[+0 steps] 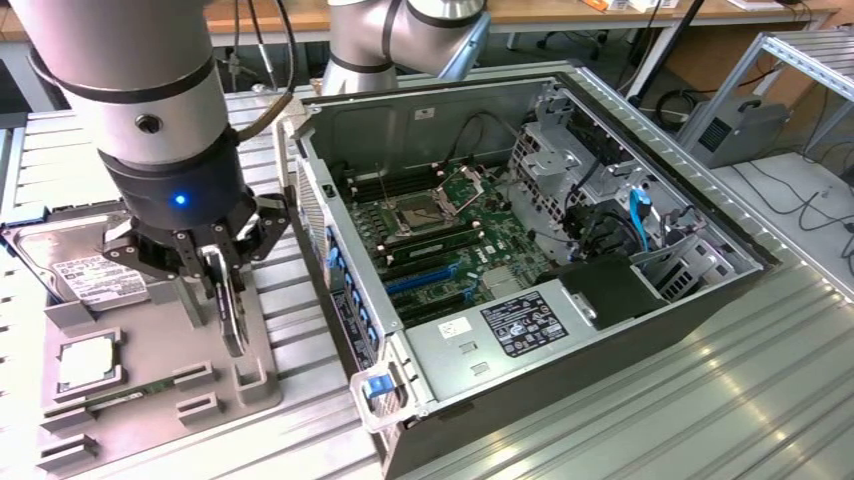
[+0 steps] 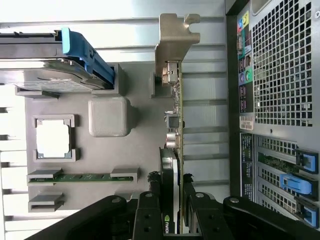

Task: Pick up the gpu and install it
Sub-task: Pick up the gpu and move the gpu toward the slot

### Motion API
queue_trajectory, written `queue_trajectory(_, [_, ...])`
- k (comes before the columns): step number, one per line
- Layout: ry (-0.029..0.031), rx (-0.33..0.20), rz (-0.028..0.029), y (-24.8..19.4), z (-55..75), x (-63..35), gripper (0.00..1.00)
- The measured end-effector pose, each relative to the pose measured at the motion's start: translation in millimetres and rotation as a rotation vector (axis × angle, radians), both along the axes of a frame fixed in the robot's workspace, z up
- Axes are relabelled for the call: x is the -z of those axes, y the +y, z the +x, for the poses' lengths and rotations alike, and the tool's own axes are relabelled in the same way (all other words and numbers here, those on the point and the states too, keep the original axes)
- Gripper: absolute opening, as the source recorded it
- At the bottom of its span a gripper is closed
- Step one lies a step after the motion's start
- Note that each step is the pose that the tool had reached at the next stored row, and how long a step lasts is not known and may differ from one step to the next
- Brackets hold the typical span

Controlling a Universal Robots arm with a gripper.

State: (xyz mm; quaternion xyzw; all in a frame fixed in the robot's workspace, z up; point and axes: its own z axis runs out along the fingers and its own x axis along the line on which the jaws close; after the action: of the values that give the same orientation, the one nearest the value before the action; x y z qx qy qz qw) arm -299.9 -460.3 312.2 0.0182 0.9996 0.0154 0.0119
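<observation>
Beside the claw (image 2: 171, 197) stands the open case (image 1: 534, 250); beneath it, the tray (image 1: 147, 385). The claw pinches the gpu (image 2: 171, 165), upright on edge. Judged light, stiff and fragile: hold the flat faces, clear of the bracket (image 2: 176, 35).

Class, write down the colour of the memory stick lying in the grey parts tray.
The memory stick is green, clearest in the wrist view.
</observation>
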Motion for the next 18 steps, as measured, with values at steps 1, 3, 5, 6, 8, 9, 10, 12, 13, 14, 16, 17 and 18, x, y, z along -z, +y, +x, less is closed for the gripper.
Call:
queue_trajectory(1, [0.0001,0.0,-0.0023,0.0,0.0,-3.7,0.27])
queue_trajectory(3, [0.0,0.0,-0.0066,0.2,0.0,-9.9,0.27])
queue_trajectory(5, [0.0,0.0,-0.0103,0.3,0.0,-14.8,0.27])
queue_trajectory(6, [0.0,0.0,-0.012,0.3,0.0,-17.5,0.27])
queue_trajectory(8, [0.0001,0.0,-0.0151,0.4,0.0,-23.5,0.27])
queue_trajectory(9, [0.0001,0.0,-0.0166,0.5,0.0,-26.4,0.27])
queue_trajectory(10, [0.0,0.0,-0.0178,0.5,0.0,-29.0,0.27])
queue_trajectory(12, [0.0,0.0,-0.0204,0.6,0.0,-34.3,0.27])
queue_trajectory(13, [0.0001,0.0,-0.0221,0.6,0.0,-37.7,0.27])
queue_trajectory(14, [0.0001,0.0,-0.0235,0.6,0.0,-40.7,0.27])
queue_trajectory(16, [0.0001,0.0,-0.027,0.7,0.0,-48.3,0.27])
queue_trajectory(17, [0.0001,0.0,-0.0282,0.7,0.0,-51.1,0.27])
queue_trajectory(18, [0.0001,0.0,-0.0302,0.8,0.0,-55.2,0.27])
